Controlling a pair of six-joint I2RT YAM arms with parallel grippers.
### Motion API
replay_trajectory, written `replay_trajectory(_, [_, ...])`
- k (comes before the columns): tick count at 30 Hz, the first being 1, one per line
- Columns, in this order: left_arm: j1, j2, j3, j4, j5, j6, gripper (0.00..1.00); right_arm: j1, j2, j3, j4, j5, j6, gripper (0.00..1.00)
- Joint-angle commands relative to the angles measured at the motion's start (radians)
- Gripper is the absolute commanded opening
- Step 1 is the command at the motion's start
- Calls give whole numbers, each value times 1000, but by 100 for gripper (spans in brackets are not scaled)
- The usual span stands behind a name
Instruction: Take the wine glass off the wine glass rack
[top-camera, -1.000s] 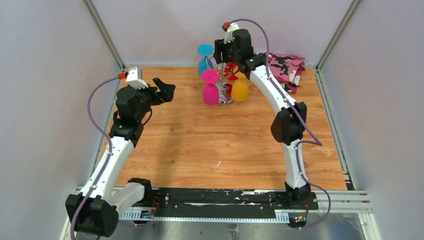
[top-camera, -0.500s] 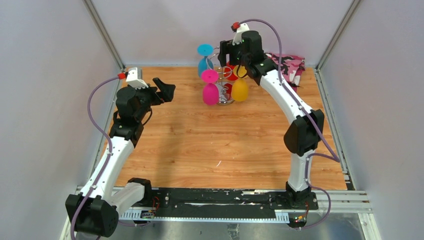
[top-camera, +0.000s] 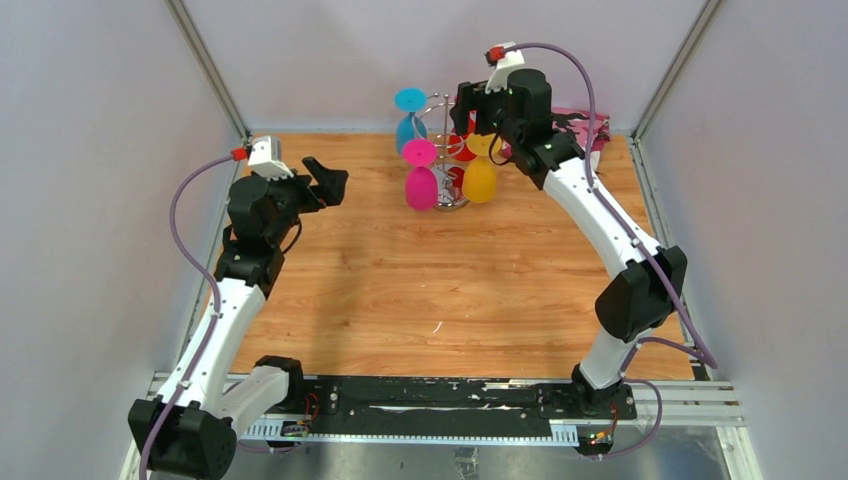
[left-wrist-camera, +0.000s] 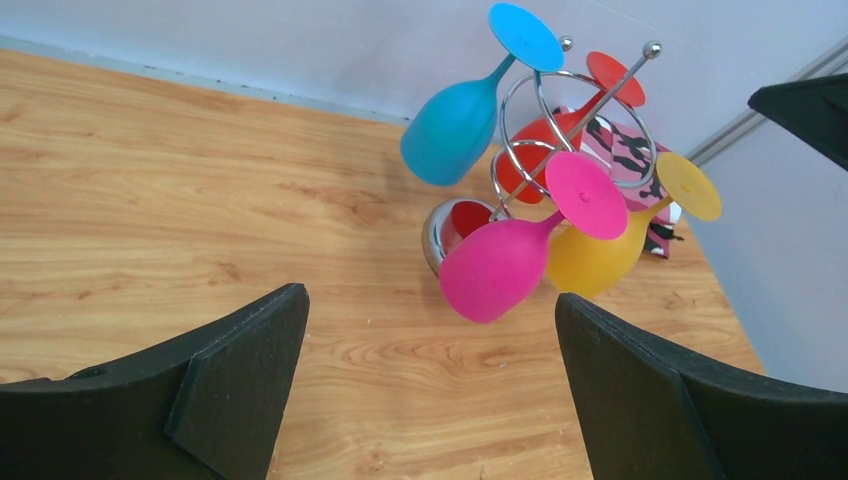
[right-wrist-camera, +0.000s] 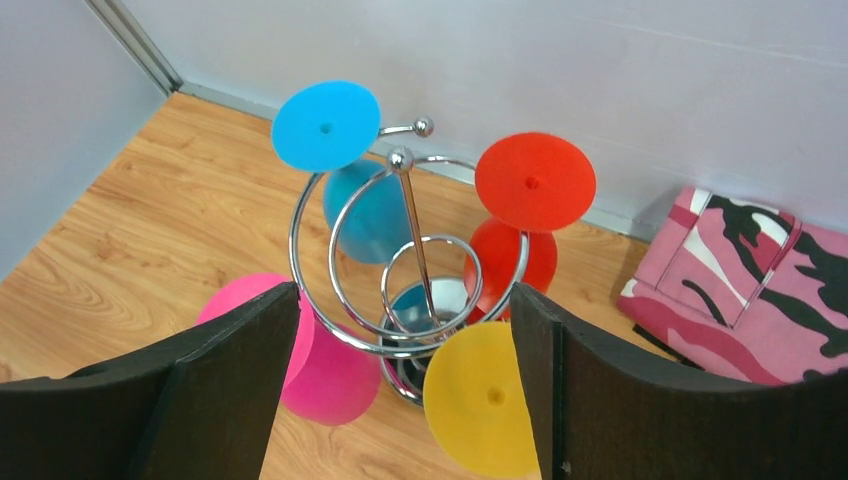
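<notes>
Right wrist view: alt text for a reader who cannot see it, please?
Looking down on the chrome wine glass rack, with a blue glass, red glass, yellow glass and pink glass hanging upside down. The right tool is open in front, holding nothing; a pink camouflage cloth lies on the wooden table at right.

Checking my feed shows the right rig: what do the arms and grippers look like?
The left arm and right arm have white links and black joint housings. A purple cable runs along each to a white wrist camera with a red plug. The left gripper and right gripper are matte black with broad, wedge-shaped fingers.
</notes>
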Motion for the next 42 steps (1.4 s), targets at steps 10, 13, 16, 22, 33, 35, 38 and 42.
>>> replay_trajectory(10, [1,-46,42,-54,-13,13,89,16,-52,-48,-31,28,12,21])
replay_trajectory(13, [1,-52,50,-63,-10,16,75,16,-55,-46,-37,29,14,2])
replay_trajectory(16, [1,-54,58,-75,-8,19,45,16,-47,-29,-46,32,14,0])
replay_trajectory(22, [1,-59,69,-98,-23,17,17,16,-2,37,-75,15,22,27])
replay_trajectory(33, [1,-90,54,-72,-15,20,94,16,121,152,-103,-49,44,71])
replay_trajectory(35, [1,-92,53,-72,-19,22,95,16,165,214,-123,-61,49,71])
replay_trajectory(38, [1,-93,53,-75,-28,23,95,16,229,274,-133,-68,58,71])
replay_trajectory(42, [1,-90,50,-78,-31,25,95,16,289,323,-122,-63,62,71])
